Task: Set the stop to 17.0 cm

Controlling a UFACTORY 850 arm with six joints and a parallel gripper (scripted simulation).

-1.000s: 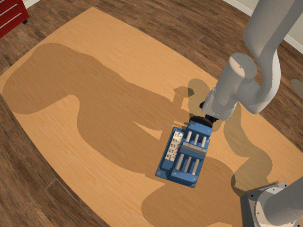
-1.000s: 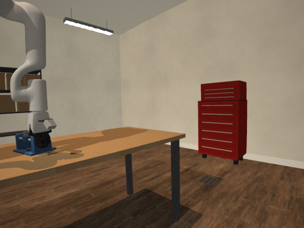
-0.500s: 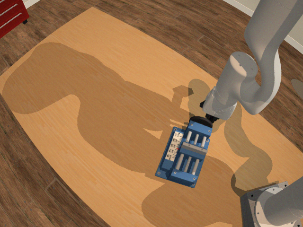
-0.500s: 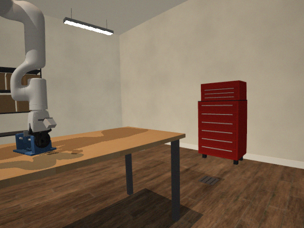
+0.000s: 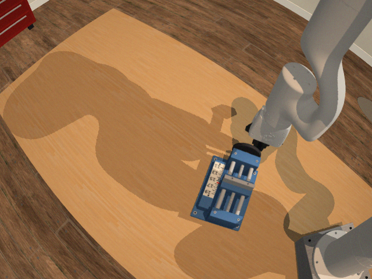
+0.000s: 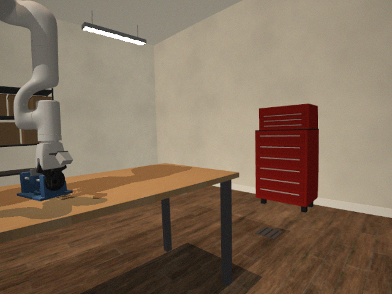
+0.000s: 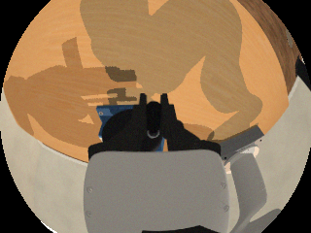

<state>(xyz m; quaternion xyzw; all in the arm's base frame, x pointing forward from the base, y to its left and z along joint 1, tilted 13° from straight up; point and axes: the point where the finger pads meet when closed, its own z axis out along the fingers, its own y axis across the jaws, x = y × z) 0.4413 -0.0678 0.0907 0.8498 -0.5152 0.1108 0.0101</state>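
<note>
"Where's the stop (image 5: pixel 238 181) now?"

"Across the guide rods of the blue screw-stop fixture (image 5: pixel 226 217) (image 6: pixel 44 188) (image 7: pixel 104 112), between its end blocks. The red pointer (image 5: pixel 218 182) sits just past the 15 on the scale (image 5: pixel 208 187), by my reading, so it looks short of 17."

"And the handwheel (image 5: pixel 246 147) (image 6: pixel 54 179) (image 7: pixel 114 130)?"

"The black disc on the end block nearest the gripper (image 5: pixel 258 145) (image 6: pixel 52 171) (image 7: pixel 153 102). From the wrist you can see its crank handle (image 7: pixel 154 114) between the fingers. I'd say the jaws are closed on that handle, one finger either side."

"Why the handle and not the rim?"

"It stands off the wheel's face, so the arm can carry it round in a circle. The wrist points down, which should help keep the knuckles off the blue block. The fixture's wide base lies flat on the tabletop (image 5: pixel 126 39) (image 6: pixel 142 177) (image 7: pixel 39 44), I suppose to steady it against the turning."

"So more cranking?"

"I think so, towards the larger numbers, slowing near 17. A sloppy circle could drag on the handle. Then open wide and back straight off; a finger brushing the handle could spoil the setting. The arm should finish in open air."

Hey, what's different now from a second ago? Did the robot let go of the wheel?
The arm moved only a tiny bit: its wrist looks slightly higher in the exterior view, and its shadow changed shape. I see no letting go: the pincer is shut on the handwheel's handle. The grey stop and blue base look the same.
</note>
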